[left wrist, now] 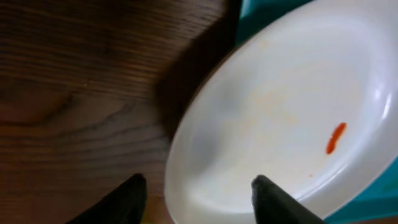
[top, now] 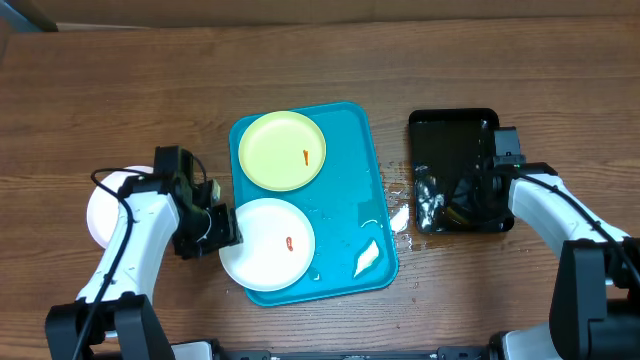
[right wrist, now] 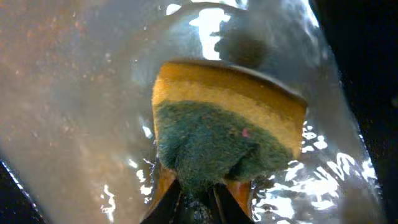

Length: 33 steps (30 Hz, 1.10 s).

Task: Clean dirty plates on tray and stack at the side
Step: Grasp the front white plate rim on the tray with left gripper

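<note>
The turquoise tray (top: pixel 350 130) holds a pale yellow plate (top: pixel 283 150) with a red smear at the back. A white plate (top: pixel 268 243) with a red-orange smear lies at the front and overhangs the tray's left edge; it also shows in the left wrist view (left wrist: pixel 280 112). Another white plate (top: pixel 102 208) lies on the table at the left, partly hidden by my left arm. My left gripper (top: pixel 222 225) (left wrist: pixel 199 190) is open and straddles the front plate's left rim. My right gripper (top: pixel 470 190) (right wrist: pixel 199 199) is shut on a yellow and green sponge (right wrist: pixel 217 124) in water.
The black tray (top: pixel 455 125) at the right holds water. Puddles of water shine white on the turquoise tray's front right corner (top: pixel 366 258) and at its right edge (top: pixel 400 218). Water drops mark the wood between the two trays (top: pixel 395 185).
</note>
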### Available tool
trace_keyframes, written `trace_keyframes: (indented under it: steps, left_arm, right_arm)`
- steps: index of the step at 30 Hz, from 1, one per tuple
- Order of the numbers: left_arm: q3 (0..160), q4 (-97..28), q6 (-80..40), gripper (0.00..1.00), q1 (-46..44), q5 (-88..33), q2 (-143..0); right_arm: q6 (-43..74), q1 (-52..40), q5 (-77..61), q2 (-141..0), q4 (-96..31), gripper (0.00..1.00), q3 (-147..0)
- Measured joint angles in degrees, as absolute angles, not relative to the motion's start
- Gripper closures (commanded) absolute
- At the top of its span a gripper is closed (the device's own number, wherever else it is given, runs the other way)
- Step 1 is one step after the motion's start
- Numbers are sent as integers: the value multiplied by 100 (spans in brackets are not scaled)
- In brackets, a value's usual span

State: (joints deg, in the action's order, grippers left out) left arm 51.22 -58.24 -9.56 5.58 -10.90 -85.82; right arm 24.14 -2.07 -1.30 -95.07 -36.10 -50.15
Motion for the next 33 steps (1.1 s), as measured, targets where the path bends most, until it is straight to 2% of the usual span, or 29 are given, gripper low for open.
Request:
trace_keyframes:
  steps: [4, 5, 9, 12, 14, 15, 17, 21, 25, 33]
  left_arm:
    - [5013, -5701, -1052, 95, 558, -1098, -8582]
    - [5013, -5647, -1068, 96, 558, -1153, -8582]
    - [5011, -5286, -1057, 96, 526, -1498, -8582]
    - [5011, -5006, -1057, 96, 370, -1723, -8582]
    - [5011, -4825, -1057, 94, 154, -1809, -8582]
    - [5011, -4746, -1055, 85, 32, -1826, -8582]
    - [5011, -4602, -1061, 78, -301, -1787, -8582]
    - [5011, -4672, -1135, 71, -858, -1249, -8582]
    - [5011, -4737, -1332, 77, -1120, -683, -8582]
    - [5011, -4757, -1815, 74, -1127, -64, -8582]
  right_arm:
    - [2443, -202, -139, -9498, -3603, 89, -5013]
    - [2447, -200, -141, -9498, -3603, 89, -5013]
    - [2462, -200, -148, -9498, -3627, 91, -5013]
    - [2460, -202, -180, -9498, -3830, 88, -5072]
    - [2438, -202, -220, -9498, -4134, 78, -5186]
    - [2436, -202, -235, -9498, -4287, 73, -5256]
    - [2403, -202, -268, -9498, -4604, 63, -5428]
    - [2390, -202, -322, -9498, -4954, 51, -5680]
    - [2373, -202, -366, -9498, -5120, 51, -5697]
    - [2370, -202, -408, -9498, -5120, 50, -5697]
